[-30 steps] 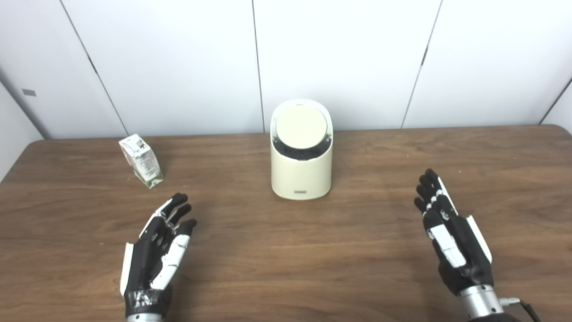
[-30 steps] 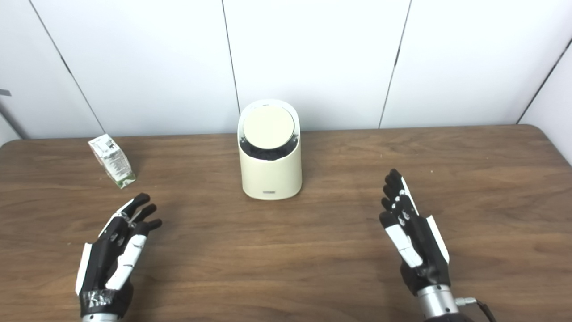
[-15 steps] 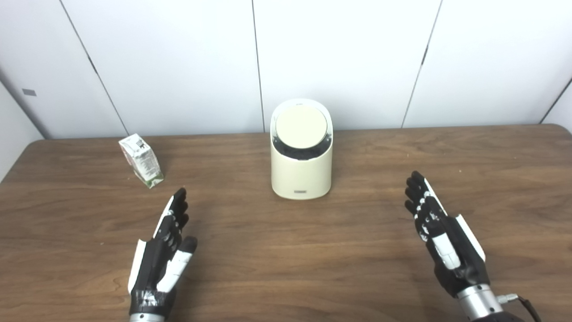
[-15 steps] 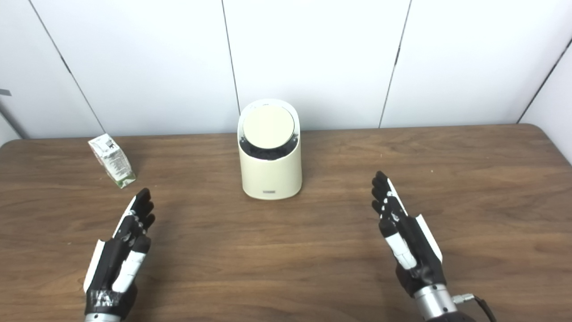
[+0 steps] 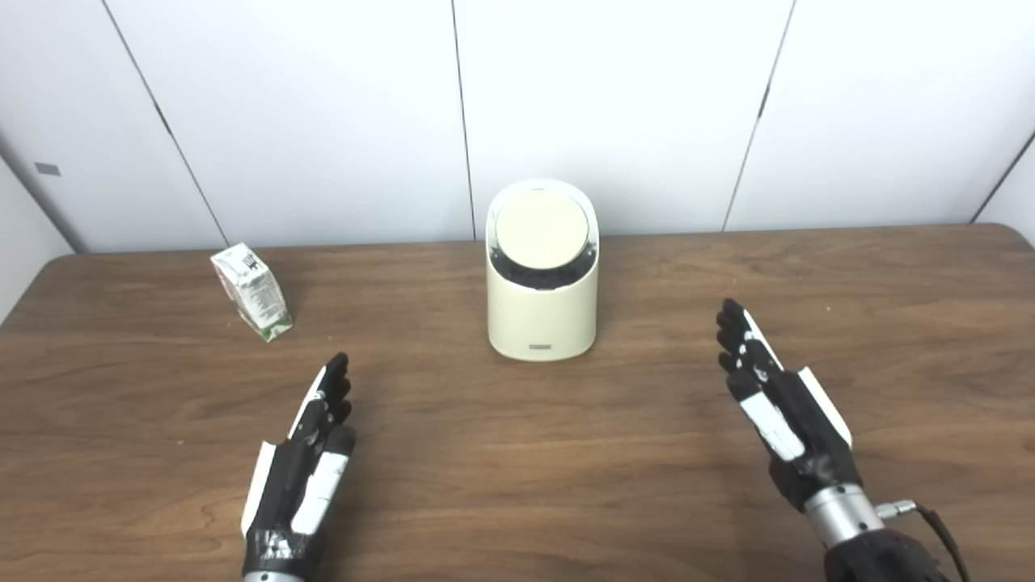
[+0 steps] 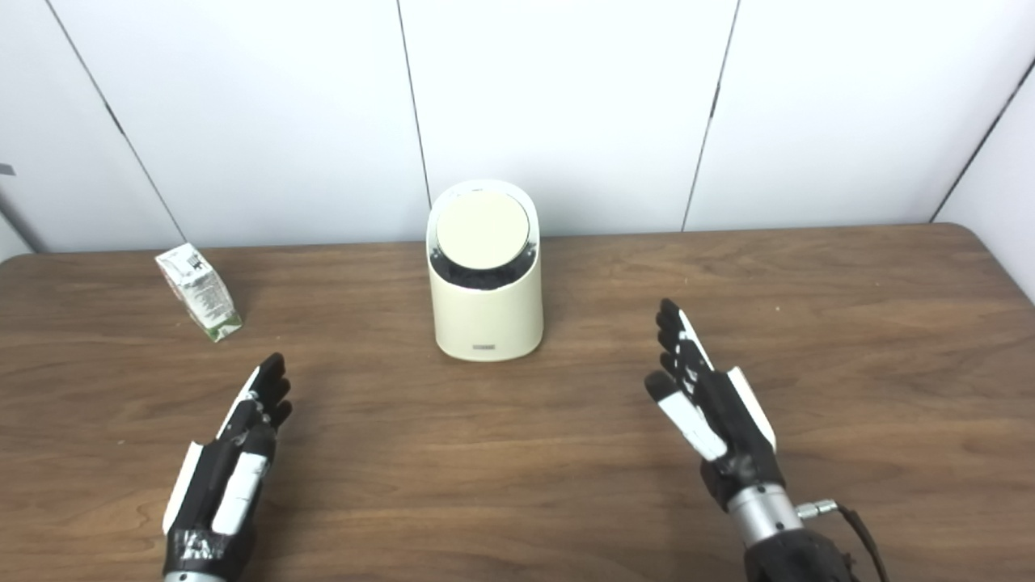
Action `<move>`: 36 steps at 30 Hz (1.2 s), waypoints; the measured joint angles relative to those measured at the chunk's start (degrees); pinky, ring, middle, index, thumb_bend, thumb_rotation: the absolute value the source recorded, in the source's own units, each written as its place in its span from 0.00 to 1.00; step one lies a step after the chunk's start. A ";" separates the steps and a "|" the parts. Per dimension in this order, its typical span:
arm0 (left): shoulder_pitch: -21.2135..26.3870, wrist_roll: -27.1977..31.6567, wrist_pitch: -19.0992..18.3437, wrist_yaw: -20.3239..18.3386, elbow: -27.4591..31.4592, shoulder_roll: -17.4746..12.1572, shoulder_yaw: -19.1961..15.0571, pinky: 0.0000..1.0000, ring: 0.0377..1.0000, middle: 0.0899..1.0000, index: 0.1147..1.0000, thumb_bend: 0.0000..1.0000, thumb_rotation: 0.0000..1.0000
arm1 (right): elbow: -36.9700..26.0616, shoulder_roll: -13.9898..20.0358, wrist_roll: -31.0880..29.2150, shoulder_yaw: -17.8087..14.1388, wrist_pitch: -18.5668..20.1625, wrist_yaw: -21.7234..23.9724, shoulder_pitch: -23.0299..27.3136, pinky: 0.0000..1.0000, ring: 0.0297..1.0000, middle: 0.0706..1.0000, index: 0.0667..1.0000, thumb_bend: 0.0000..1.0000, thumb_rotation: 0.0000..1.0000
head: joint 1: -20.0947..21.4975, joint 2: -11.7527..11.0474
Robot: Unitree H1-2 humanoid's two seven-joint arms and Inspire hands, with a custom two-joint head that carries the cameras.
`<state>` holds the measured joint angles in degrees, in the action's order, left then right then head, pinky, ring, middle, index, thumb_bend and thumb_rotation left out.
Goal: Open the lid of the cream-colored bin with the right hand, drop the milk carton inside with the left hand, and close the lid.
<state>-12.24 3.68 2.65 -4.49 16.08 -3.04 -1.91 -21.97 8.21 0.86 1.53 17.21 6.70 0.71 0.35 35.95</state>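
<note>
The milk carton stands tilted on the wooden table, ahead of the left hand and a little to that hand's outer side, well apart from its fingertips. The left hand hovers low over the near part of the table, empty, palm turned inward, its fingers stretched straight and lying close together, the thumb alongside them.

Ahead of this hand and off to its inner side stands the cream-colored bin, upright near the table's far edge. Its round lid sits shut in the slanted top, facing the robot, with a dark gap showing under its lower rim.

The right hand is held over the table on the other side, also empty, fingers extended and slightly fanned, thumb apart from them. The bin lies ahead of it and toward its inner side, clear of its fingertips; neither hand touches the bin or the carton.
</note>
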 measured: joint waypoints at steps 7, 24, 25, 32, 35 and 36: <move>-0.57 -0.64 2.93 -0.02 -1.21 0.36 0.48 1.00 1.00 1.00 1.00 0.79 0.78 | 2.16 0.03 6.36 1.79 2.02 -0.97 8.19 0.94 1.00 1.00 1.00 0.90 0.83 | 0.62 -7.46; -0.32 -1.44 7.68 0.58 -4.32 0.50 1.14 1.00 1.00 1.00 1.00 0.78 0.74 | 15.68 -3.72 18.44 5.74 2.86 -4.99 22.44 0.89 0.99 1.00 1.00 0.91 0.78 | -1.58 -13.45; -0.25 -1.45 7.79 0.72 -4.43 0.52 1.22 1.00 1.00 1.00 1.00 0.77 0.73 | 16.75 -3.82 18.50 5.86 2.88 -4.99 23.25 0.89 0.99 1.00 1.00 0.91 0.76 | -1.58 -13.45; 0.13 -2.35 9.21 1.62 -5.09 0.68 1.51 1.00 1.00 1.00 1.00 0.82 0.72 | 21.09 -4.15 19.62 6.63 2.86 -5.48 27.55 0.90 1.00 1.00 1.00 0.91 0.67 | -2.11 -14.24; 0.35 -2.36 9.60 1.64 -5.41 0.75 1.53 1.00 1.00 1.00 1.00 0.82 0.72 | 23.71 -4.44 19.67 6.63 2.36 -6.53 28.82 0.90 1.00 1.00 1.00 0.94 0.64 | -2.29 -14.50; 0.43 -2.50 9.63 1.71 -5.49 0.77 1.53 1.00 1.00 1.00 1.00 0.82 0.72 | 24.94 -4.53 19.66 6.67 1.99 -6.84 29.31 0.88 0.99 1.00 1.00 0.94 0.62 | -2.37 -14.68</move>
<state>-11.80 1.18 12.28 -2.78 10.59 -2.27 -0.38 2.97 3.68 20.51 8.20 19.21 -0.14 30.02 -2.02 21.27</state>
